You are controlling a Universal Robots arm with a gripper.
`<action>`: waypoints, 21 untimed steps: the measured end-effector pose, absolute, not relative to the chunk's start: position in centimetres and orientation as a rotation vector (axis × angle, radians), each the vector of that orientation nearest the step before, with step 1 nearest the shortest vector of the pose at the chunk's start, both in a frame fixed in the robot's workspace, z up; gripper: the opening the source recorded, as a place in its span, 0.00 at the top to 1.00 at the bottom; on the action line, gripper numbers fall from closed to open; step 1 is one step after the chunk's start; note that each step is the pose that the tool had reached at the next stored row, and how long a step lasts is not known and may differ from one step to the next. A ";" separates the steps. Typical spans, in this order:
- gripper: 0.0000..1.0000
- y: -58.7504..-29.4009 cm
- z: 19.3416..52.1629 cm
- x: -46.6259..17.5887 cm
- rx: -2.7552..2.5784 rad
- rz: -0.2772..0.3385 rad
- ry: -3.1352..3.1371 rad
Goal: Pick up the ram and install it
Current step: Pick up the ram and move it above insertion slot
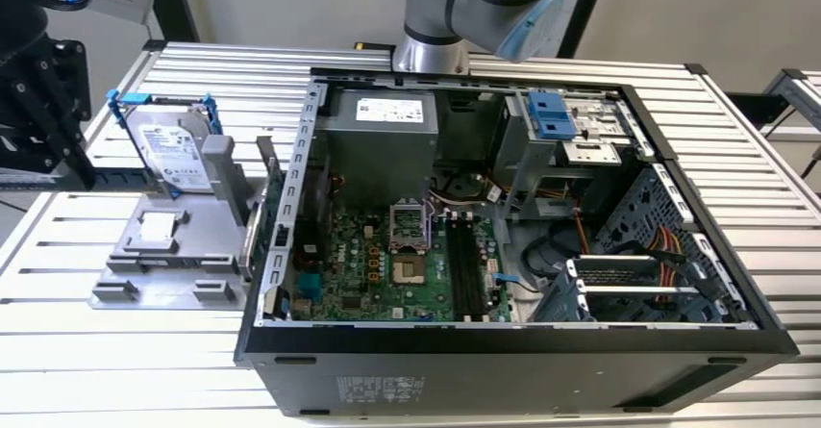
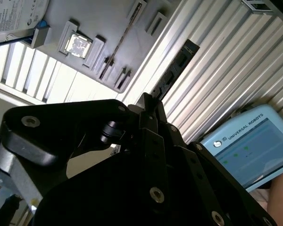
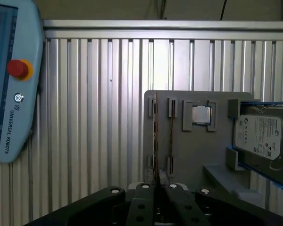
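Note:
The ram [image 3: 155, 136] is held in my gripper, higher than the grey holder [image 3: 198, 150], seen edge-on as a thin line in the first wrist view. In the exterior view the ram [image 1: 268, 173] is at the far left, away from the computer case. In the second wrist view the ram [image 2: 122, 40] is the dark strip in my fingertips, beside the holder. My black gripper [image 1: 52, 130] hangs at the exterior view's far left, apart from the holder and holding the ram. In the first wrist view the gripper [image 3: 156, 193] lines up with the ram. The motherboard's long black slots [image 1: 464, 264] lie inside the case.
The open computer case [image 1: 513, 337] fills the middle of the ribbed metal table [image 1: 718, 130]. On the holder are a silver hard drive in a blue frame [image 1: 173, 149] and a square chip [image 3: 200, 114]. A pale blue teach pendant [image 3: 9, 80] lies beside the table.

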State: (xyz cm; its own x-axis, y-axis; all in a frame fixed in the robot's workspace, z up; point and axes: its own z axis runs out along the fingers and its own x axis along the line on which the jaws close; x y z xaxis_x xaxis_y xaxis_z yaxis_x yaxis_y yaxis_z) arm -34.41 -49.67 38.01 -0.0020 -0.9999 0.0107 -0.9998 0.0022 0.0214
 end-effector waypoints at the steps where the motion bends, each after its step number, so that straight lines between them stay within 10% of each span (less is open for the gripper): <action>1: 1.00 -49.7 38.0 -34.4 2.203 -0.012 -2.208; 21: 1.00 -49.7 38.0 -31.7 2.203 -0.012 -2.208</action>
